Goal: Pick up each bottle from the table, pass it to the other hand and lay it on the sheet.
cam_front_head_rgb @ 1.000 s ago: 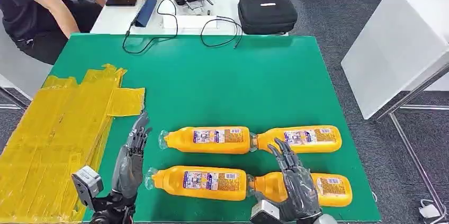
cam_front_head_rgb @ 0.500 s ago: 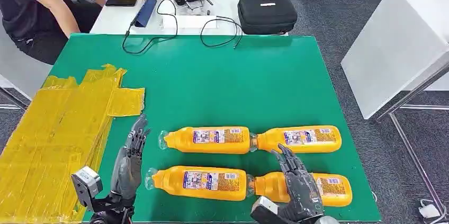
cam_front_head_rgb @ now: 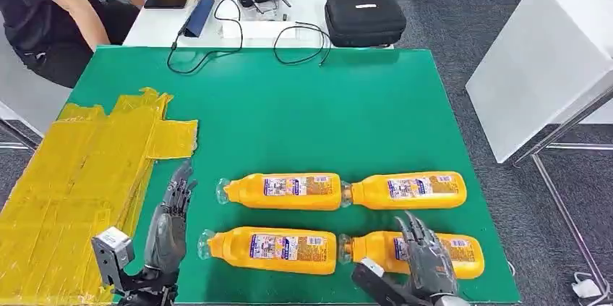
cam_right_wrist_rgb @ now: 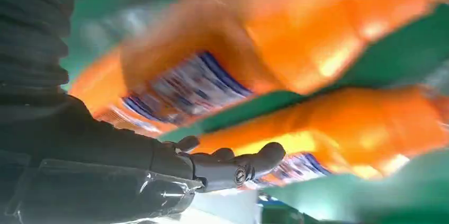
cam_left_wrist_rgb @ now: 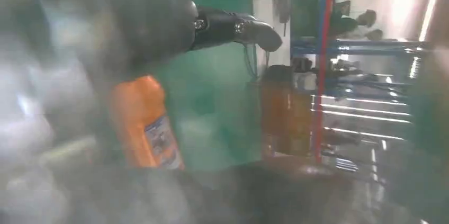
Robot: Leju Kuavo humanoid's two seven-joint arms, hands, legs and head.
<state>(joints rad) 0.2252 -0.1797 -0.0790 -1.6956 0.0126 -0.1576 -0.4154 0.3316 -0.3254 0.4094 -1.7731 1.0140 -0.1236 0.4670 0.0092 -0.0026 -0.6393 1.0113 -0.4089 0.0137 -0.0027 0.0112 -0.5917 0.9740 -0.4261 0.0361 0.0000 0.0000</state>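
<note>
Orange bottles lie on their sides in two rows of two on the green tabletop (cam_front_head_rgb: 303, 103), well apart from the yellow sheet (cam_front_head_rgb: 72, 176) spread at its left edge. At the near right, the right hand (cam_front_head_rgb: 426, 266) has come down with fingers spread onto the near right bottle (cam_front_head_rgb: 441, 254), holding nothing, while the near left bottle (cam_front_head_rgb: 271, 248), far left bottle (cam_front_head_rgb: 282, 190) and far right bottle (cam_front_head_rgb: 408, 189) lie untouched. Beside the sheet's edge, the left hand (cam_front_head_rgb: 170, 223) is stretched out flat with fingers extended, also holding nothing.
</note>
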